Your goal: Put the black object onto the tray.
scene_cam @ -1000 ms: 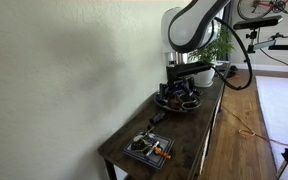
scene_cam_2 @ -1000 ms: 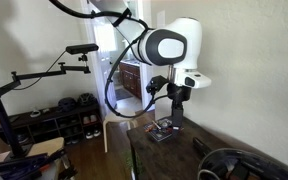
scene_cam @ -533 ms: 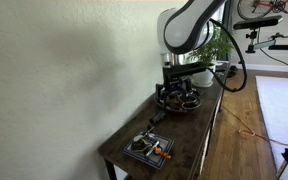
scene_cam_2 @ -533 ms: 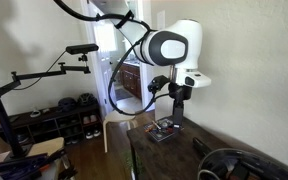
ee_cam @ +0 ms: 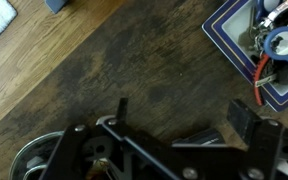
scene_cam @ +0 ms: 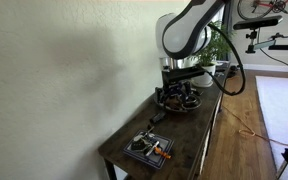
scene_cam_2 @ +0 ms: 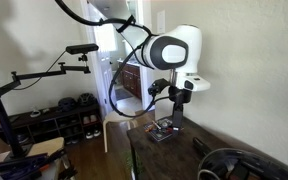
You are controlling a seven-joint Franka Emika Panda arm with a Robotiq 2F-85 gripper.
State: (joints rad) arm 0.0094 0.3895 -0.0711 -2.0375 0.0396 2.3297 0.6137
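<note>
The round dark tray [scene_cam: 181, 100] stands partway along the wooden table. It also shows in the other exterior view [scene_cam_2: 230, 166] and at the wrist view's lower left [ee_cam: 32, 160]. My gripper [scene_cam: 175, 90] hangs well above the table by this tray's near rim, also seen in the second exterior view [scene_cam_2: 176, 117]. In the wrist view its jaws [ee_cam: 184, 104] are wide apart over bare wood with nothing between them. I can pick out the small black object; it lies on the bare table between the two trays.
A square dark tray [scene_cam: 147, 149] with an orange-handled tool [ee_cam: 267, 70] and small items sits at the table's near end, also visible in an exterior view [scene_cam_2: 165, 131]. The wall runs along one table side. The floor drops off beyond the other edge.
The arm has shifted slightly along the table from the round tray toward the square tray. The jaws stay open.
</note>
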